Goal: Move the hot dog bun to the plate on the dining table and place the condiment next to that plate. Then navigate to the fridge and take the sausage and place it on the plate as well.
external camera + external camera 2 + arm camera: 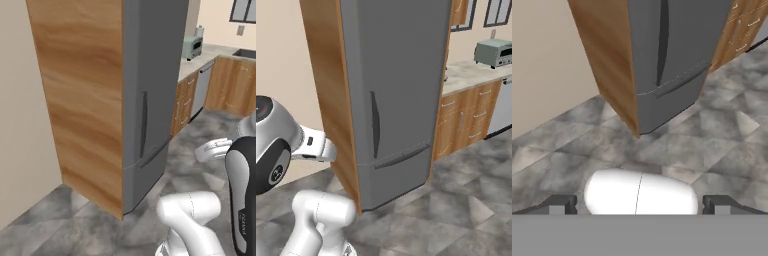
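Fridge (391,95) shut, on grey stone floor (456,220)

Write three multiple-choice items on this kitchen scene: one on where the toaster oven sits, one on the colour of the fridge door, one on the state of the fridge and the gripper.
1. Where is the toaster oven?
A. On the floor by the fridge
B. On the counter beyond the fridge
C. On top of the fridge

2. What colour is the front of the fridge?
A. Grey
B. White
C. Blue

3. Which state holds now?
A. Fridge door wide open, gripper shut on a sausage
B. Fridge doors closed, gripper shut on a bottle
C. Fridge doors closed, gripper open and holding nothing

Key: 1 B, it stands on the pale counter above the wood cabinets. 2 A, grey doors between wood-grain side panels. 3 C, the door seams lie flush and the hand view shows the fingertips wide apart with nothing between them.
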Motion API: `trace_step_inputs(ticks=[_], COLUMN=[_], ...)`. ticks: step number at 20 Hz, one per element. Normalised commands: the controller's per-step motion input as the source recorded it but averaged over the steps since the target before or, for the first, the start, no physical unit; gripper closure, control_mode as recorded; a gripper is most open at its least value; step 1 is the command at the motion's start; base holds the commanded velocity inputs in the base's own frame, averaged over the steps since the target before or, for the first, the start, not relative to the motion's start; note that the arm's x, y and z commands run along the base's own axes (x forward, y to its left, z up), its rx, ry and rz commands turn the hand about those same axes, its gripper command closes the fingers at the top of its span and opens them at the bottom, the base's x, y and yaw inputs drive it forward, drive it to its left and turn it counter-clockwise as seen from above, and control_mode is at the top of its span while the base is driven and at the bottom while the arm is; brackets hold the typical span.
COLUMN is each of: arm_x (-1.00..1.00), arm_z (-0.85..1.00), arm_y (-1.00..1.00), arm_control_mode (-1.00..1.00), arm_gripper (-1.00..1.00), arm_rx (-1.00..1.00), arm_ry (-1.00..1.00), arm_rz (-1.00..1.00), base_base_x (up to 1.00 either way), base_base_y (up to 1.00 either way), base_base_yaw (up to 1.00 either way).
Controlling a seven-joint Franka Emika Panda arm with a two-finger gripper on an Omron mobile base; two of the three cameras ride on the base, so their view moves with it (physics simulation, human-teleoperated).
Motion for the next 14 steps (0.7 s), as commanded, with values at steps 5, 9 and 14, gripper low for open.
trace_step_inputs(ticks=[5,9,14], arm_x=[0.00,0.00,0.96], arm_z=[0.00,0.00,-0.01], arm_y=[0.00,0.00,-0.03], arm_control_mode=[1.00,1.00,-1.00], arm_gripper=[-1.00,-1.00,-1.00], arm_rx=[0.00,0.00,0.00], arm_ry=[0.00,0.00,0.06], arm_rz=[0.00,0.00,0.16], base_base_x=[0.76,0.51,0.00], base_base_y=[-0.12,0.00,0.00], base_base_yaw=[0.07,0.04,0.00])
